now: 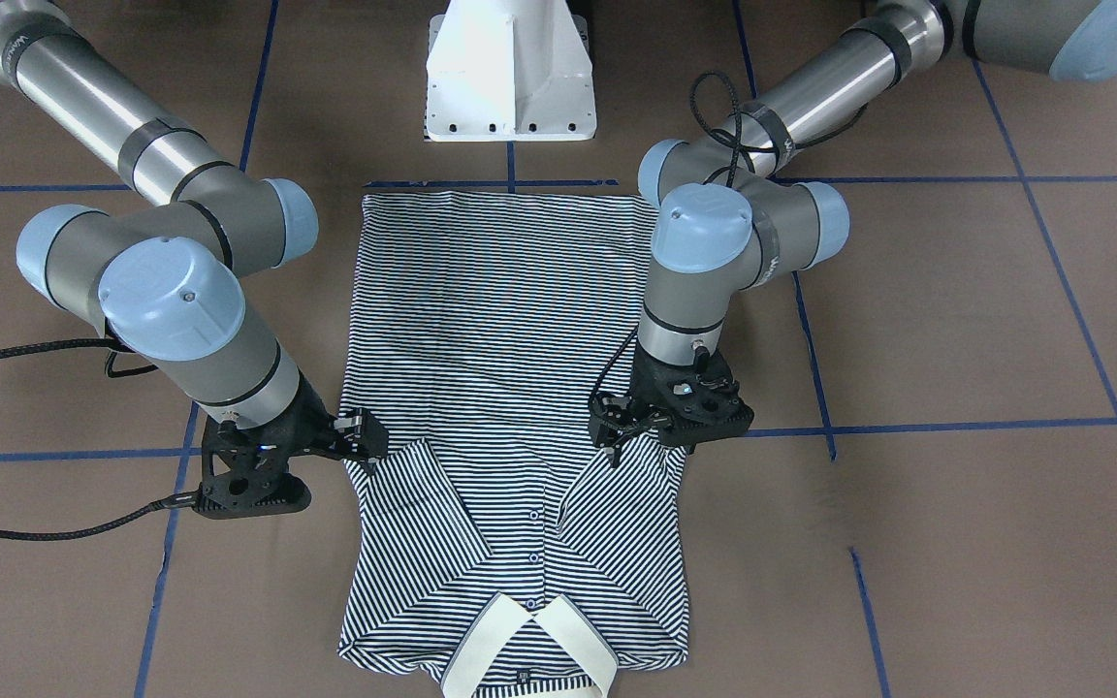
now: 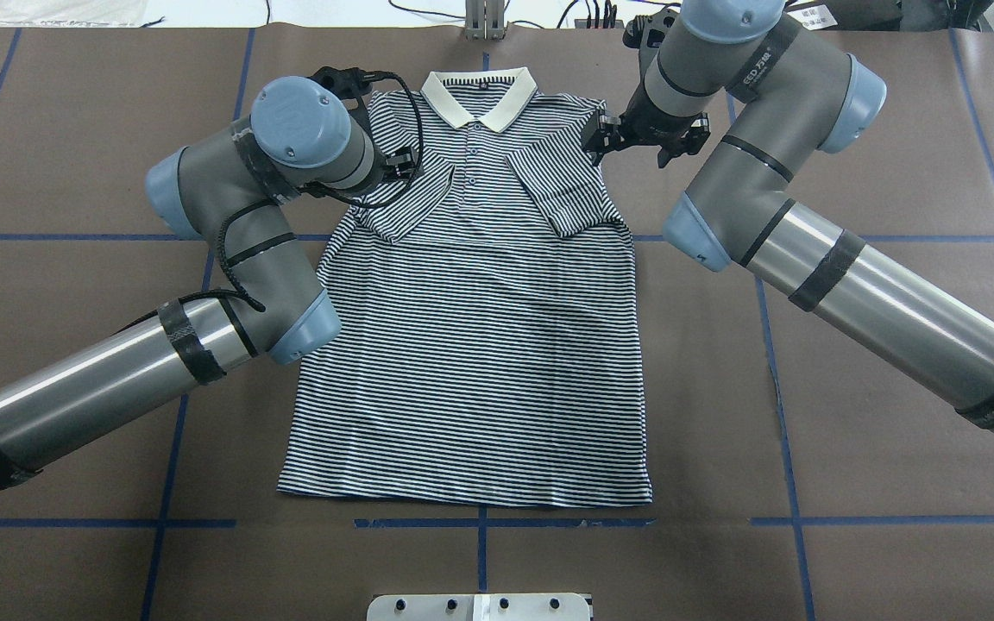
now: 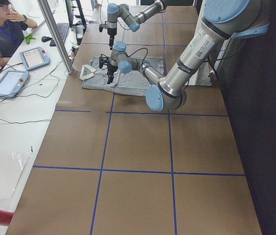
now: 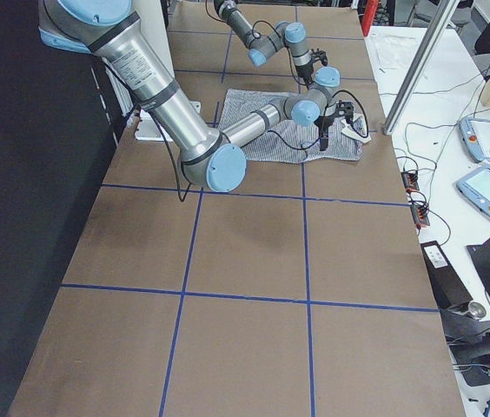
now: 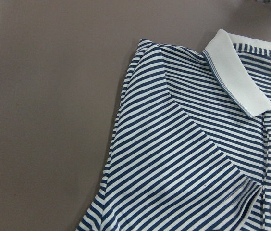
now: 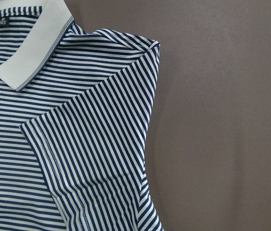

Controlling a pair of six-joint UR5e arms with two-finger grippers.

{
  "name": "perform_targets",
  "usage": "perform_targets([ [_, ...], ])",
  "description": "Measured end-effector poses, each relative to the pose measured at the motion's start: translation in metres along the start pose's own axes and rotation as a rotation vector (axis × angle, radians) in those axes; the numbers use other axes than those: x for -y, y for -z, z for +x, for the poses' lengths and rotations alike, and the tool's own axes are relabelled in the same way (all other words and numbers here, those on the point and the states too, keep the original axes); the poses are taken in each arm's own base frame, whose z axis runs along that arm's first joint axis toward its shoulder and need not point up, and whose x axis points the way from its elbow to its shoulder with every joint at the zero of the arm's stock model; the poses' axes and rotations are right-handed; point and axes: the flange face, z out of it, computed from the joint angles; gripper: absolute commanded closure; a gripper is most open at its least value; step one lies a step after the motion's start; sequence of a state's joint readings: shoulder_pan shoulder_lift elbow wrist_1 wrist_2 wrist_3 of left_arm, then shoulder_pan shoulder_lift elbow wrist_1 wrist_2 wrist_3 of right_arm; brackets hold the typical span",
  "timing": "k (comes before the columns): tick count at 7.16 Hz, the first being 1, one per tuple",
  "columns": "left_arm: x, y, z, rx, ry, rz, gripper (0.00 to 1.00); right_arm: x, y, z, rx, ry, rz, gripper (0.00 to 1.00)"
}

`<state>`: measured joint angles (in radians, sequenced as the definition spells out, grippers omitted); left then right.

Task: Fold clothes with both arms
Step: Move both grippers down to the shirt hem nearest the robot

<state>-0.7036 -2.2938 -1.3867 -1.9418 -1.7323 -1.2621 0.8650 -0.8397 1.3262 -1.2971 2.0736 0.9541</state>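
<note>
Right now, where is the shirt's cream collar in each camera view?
Front-facing: collar bottom centre.
Overhead: collar top centre.
Exterior left: collar upper left.
Exterior right: collar upper right.
Left wrist: collar top right.
Right wrist: collar top left.
Shared landmark: striped shirt, with the collar at one end.

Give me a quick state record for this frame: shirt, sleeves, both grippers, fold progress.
shirt: striped polo shirt, flat, buttons up, collar at the end away from the robot
sleeves: left-side sleeve and right-side sleeve both folded in over the chest
left gripper: over the left-side sleeve fold; open or shut unclear
right gripper: at the shirt's right edge; open or shut unclear
body fold: not yet done, hem lies flat
surface: brown table, blue tape grid
</note>
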Motion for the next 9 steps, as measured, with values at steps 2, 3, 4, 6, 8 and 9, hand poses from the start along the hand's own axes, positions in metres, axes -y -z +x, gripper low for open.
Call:
perform_targets([
  [2, -0.034, 0.058, -0.057, -0.050, -0.107, -0.070, 0.00, -0.059, 0.005, 0.016, 0.030, -0.036, -0.021, 0.00],
  [3, -0.048, 0.080, -0.079, -0.069, -0.127, -0.096, 0.00, -0.117, 0.004, 0.023, 0.047, -0.086, -0.046, 0.00],
  [4, -0.056, 0.094, -0.092, -0.080, -0.135, -0.111, 0.00, -0.189, 0.000, 0.024, 0.042, -0.129, -0.063, 0.00],
  [6, -0.062, 0.098, -0.106, -0.069, -0.135, -0.125, 0.00, -0.314, -0.009, 0.004, 0.022, -0.186, -0.058, 0.00],
  [8, -0.064, 0.105, -0.107, -0.076, -0.133, -0.123, 0.00, -0.379, -0.018, -0.007, -0.001, -0.212, -0.071, 0.00],
  [9, -0.064, 0.109, -0.106, -0.083, -0.132, -0.120, 0.00, -0.390, -0.023, -0.007, -0.033, -0.214, -0.078, 0.00],
])
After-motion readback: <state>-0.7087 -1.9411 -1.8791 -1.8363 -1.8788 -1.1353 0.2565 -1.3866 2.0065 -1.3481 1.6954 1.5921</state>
